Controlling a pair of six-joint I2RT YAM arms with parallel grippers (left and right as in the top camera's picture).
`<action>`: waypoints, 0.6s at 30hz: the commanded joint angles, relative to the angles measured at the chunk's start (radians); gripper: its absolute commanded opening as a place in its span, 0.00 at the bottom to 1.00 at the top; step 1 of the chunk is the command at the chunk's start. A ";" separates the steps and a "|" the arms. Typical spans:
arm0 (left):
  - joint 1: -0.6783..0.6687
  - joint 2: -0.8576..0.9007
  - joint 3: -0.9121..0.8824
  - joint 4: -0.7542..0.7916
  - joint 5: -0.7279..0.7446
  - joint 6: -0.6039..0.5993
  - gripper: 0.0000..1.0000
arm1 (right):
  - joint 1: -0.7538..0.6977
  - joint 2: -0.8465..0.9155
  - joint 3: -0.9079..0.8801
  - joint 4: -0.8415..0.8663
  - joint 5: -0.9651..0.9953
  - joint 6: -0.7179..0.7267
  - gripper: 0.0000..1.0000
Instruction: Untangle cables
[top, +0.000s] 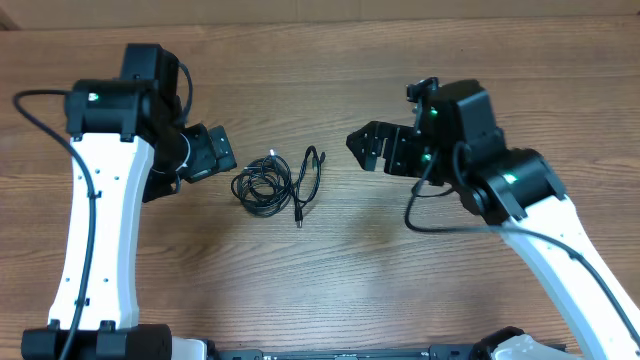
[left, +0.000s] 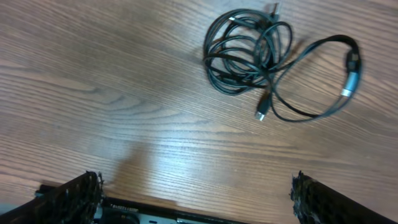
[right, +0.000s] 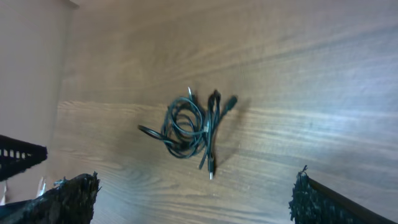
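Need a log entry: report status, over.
Left end effector open, empty. Right end effector open, empty. Cables tangled between them, untouched. No obstruction seen.

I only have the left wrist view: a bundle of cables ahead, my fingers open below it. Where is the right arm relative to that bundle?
Observer: Overhead, the right gripper sits to the right of the cables, apart from them and touching nothing.
Operator: Is it open?
Observer: Yes. The right wrist view shows its fingers spread wide, with only bare table between them.
Operator: Which part of the bundle is on its side?
Observer: The folded loop lies nearer the right gripper. The tight coil lies nearer your left gripper.
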 joint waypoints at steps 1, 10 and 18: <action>-0.003 0.012 -0.101 0.041 -0.009 -0.024 1.00 | 0.005 0.078 0.027 0.009 -0.076 0.040 1.00; -0.003 0.012 -0.193 0.136 0.048 -0.025 1.00 | 0.005 0.244 0.027 0.014 -0.182 0.040 0.73; -0.003 0.012 -0.208 0.231 0.051 -0.043 0.99 | 0.016 0.351 0.027 0.065 -0.187 0.040 0.56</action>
